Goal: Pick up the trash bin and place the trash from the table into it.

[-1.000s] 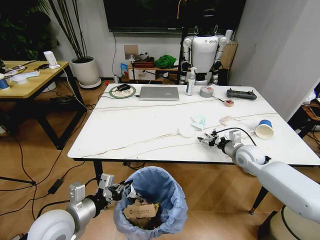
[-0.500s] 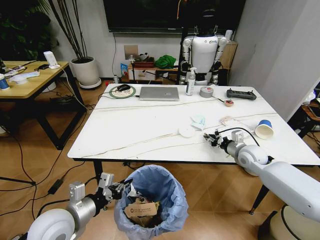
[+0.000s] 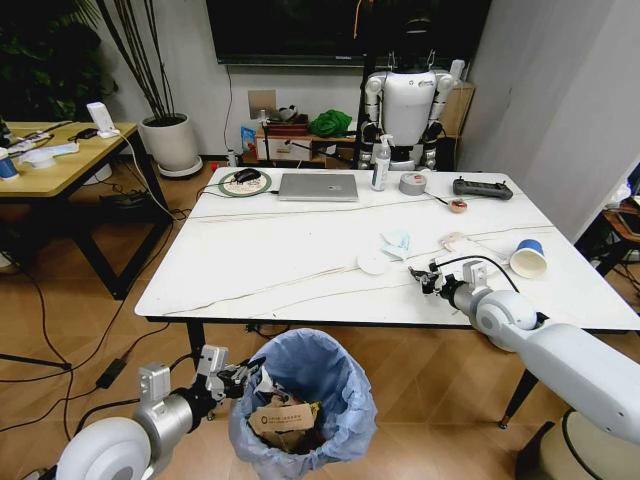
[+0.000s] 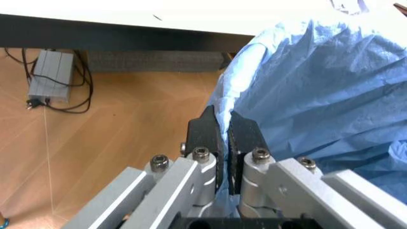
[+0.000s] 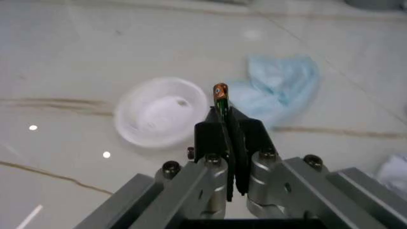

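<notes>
The left gripper (image 4: 223, 130) pinches the blue liner of the trash bin (image 3: 300, 400), held off the floor just below the near edge of the table (image 3: 290, 265). Above the tabletop, the right gripper (image 5: 227, 123) is clamped on a small green-and-orange scrap (image 5: 220, 95), near a white lid (image 5: 162, 112) and a blue face mask (image 5: 279, 83).

The table (image 3: 300, 260) has a glossy marble-look top, and the trash bin (image 3: 300, 400) wears a thin, crinkled plastic bag.
</notes>
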